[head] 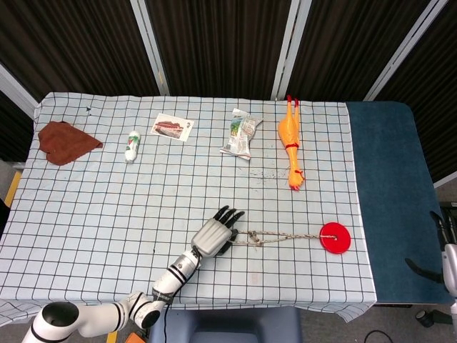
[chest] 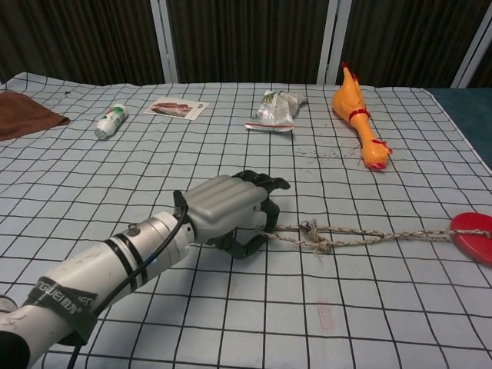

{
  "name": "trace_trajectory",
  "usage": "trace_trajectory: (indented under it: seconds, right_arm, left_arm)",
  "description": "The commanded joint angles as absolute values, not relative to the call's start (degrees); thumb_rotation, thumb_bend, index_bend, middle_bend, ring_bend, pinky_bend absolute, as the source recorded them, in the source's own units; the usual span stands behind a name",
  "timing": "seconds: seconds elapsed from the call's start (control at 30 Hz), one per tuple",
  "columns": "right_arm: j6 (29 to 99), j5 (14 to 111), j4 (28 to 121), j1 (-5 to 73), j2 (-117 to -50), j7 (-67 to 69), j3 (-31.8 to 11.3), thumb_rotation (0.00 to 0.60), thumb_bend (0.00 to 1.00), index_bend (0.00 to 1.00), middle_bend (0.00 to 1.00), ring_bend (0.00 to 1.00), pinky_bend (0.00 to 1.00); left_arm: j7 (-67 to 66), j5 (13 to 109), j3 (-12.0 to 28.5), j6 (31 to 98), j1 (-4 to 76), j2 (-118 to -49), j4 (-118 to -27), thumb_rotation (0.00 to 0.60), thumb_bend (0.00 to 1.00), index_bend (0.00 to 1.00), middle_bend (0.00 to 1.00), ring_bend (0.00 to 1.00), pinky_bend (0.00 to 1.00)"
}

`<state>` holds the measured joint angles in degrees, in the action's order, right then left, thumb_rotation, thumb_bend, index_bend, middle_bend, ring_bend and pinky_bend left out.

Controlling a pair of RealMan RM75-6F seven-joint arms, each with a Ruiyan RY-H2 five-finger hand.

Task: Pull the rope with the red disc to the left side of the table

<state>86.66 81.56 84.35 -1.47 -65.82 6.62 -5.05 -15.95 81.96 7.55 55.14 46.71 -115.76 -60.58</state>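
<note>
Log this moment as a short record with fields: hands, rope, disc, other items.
left hand: at the rope's free end, fingers curled by it; grip not clear
right hand: barely in view at the head view's right edge
rope: lies flat, knotted, running right to the disc
red disc: flat, right part of checked cloth
other items: rubber chicken, snack packet, small bottle, card, brown cloth
</note>
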Motion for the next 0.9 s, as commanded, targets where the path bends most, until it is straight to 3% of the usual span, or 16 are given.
trace_trajectory:
  seconds: [0.03, 0.13, 0.17, 0.4, 0.57, 0.9]
  right_arm:
    - [86.6, 81.5, 84.3, -1.4, -65.8, 6.6, -5.1, 0.600, 0.25, 0.00, 0.00, 0.00, 0.00]
    - [86.4, 81.7, 84.3, -1.2, -66.0, 6.5, -5.1, 0.600, 0.25, 0.00, 0.00, 0.00, 0.00]
    - [86.3, 82.0, 84.3, -1.1, -66.1, 6.4, -5.0, 0.600, 0.25, 0.00, 0.00, 0.00, 0.00]
    - [86.8, 83.1, 84.2, -0.9, -66.9, 6.0, -4.7, 0.600, 0.25, 0.00, 0.00, 0.00, 0.00]
    - [86.8, 84.0, 84.4, -0.6, -67.5, 5.2, -4.3, 0.600, 0.25, 0.00, 0.00, 0.00, 0.00]
    - [87.9, 84.8, 84.9, -1.0, -67.6, 4.6, -3.8, 0.600, 0.25, 0.00, 0.00, 0.00, 0.00]
  left_arm:
    - [-16.0, 82.4, 7.5, 56.2, 46.2, -115.0, -61.3, 0.600, 0.69, 0.81, 0.09, 0.00, 0.03]
    - [-17.3, 82.8, 7.2, 59.3, 44.4, -111.7, -64.4, 0.600, 0.73, 0.86, 0.12, 0.00, 0.05]
    - [-19.4, 82.9, 6.5, 63.1, 41.5, -107.2, -66.9, 0.600, 0.73, 0.87, 0.12, 0.00, 0.05]
    - [-24.8, 79.5, 4.5, 72.5, 31.3, -88.2, -80.1, 0.600, 0.75, 0.87, 0.14, 0.00, 0.10]
    - [-23.1, 76.7, 4.6, 77.7, 25.3, -77.9, -80.5, 0.600, 0.76, 0.87, 0.17, 0.00, 0.14]
    - [-25.1, 62.5, 9.7, 80.4, 18.0, -66.8, -78.8, 0.600, 0.83, 0.88, 0.21, 0.00, 0.14]
